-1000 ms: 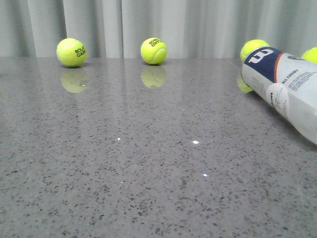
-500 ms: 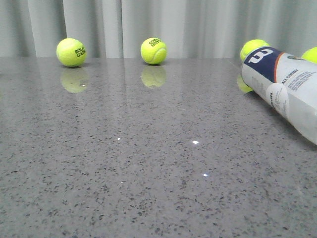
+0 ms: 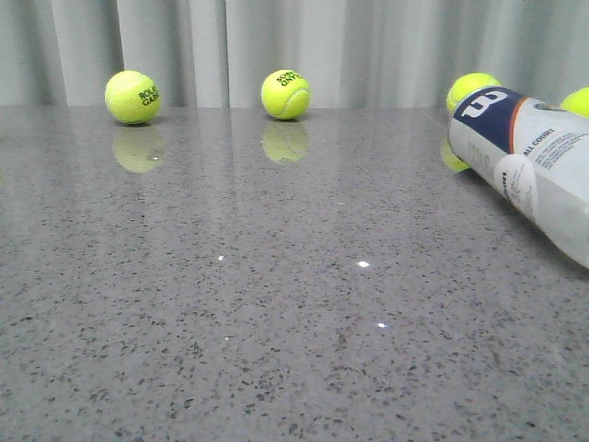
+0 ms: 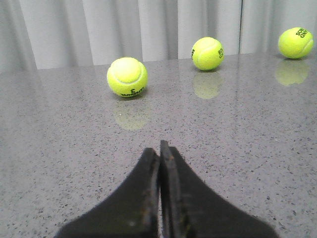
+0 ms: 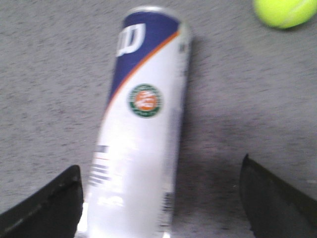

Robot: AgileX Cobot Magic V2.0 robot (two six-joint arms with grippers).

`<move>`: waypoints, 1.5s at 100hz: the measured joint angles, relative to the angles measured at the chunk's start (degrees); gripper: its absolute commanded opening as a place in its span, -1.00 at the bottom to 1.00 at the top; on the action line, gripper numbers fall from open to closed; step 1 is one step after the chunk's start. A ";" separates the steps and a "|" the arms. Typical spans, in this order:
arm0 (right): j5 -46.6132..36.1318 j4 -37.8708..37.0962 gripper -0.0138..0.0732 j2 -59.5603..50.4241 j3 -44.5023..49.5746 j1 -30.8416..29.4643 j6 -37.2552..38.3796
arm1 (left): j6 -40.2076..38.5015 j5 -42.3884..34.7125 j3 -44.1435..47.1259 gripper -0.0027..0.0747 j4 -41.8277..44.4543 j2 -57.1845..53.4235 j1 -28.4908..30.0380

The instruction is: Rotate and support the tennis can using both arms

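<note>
Tennis can [image 3: 534, 161]: lay on its side on the tabletop [image 3: 276, 313], right edge of the front frame, navy W end toward the back; untouched, so nothing rotated yet.
R gripper [image 5: 161, 196]: my fingers stood wide apart, one in each lower corner of the wrist frame, can [image 5: 141, 129] running up between them w/o contact; I judged I was lined up along it for a straddling grasp.
L gripper [image 4: 159, 193]: fingers pressed together, holding nothing, low centre of its frame; parked, as I read it, since support comes only once the can lifts.
Balls: three in L wrist view, nearest [image 4: 127, 77] upper centre; one [image 5: 287, 11] upper right by the can. Could get nudged, imo.
Stage: approach only.
</note>
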 measured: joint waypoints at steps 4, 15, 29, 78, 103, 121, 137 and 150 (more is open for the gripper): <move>0.94 1.75 0.77 2.22 -0.96 0.15 0.00 | 0.00 0.00 0.00 -0.98 0.00 0.00 0.00; 1.94 4.52 0.77 8.16 -3.41 0.15 0.00 | 0.00 0.00 0.00 -0.98 0.00 0.00 0.00; 2.03 5.76 0.77 14.83 -4.32 0.15 1.03 | 0.00 0.00 0.00 -0.98 0.00 0.00 0.00; 0.58 5.84 0.40 25.40 -4.54 0.15 1.33 | 0.00 0.00 0.00 -0.98 0.00 0.00 0.00; 2.82 5.98 0.10 25.40 -7.35 0.28 0.96 | 0.00 0.00 0.00 -0.98 0.00 0.00 0.00; 5.95 5.98 0.10 25.47 -15.92 3.30 -8.60 | 0.00 0.00 0.00 -0.98 0.00 0.00 0.00; 5.40 5.98 0.10 25.47 -20.57 8.37 -25.27 | 0.00 0.00 0.00 -0.98 0.00 0.00 0.00; 3.83 6.02 0.10 26.53 -21.28 12.71 -43.05 | 0.00 0.00 0.00 -0.98 0.00 0.00 0.00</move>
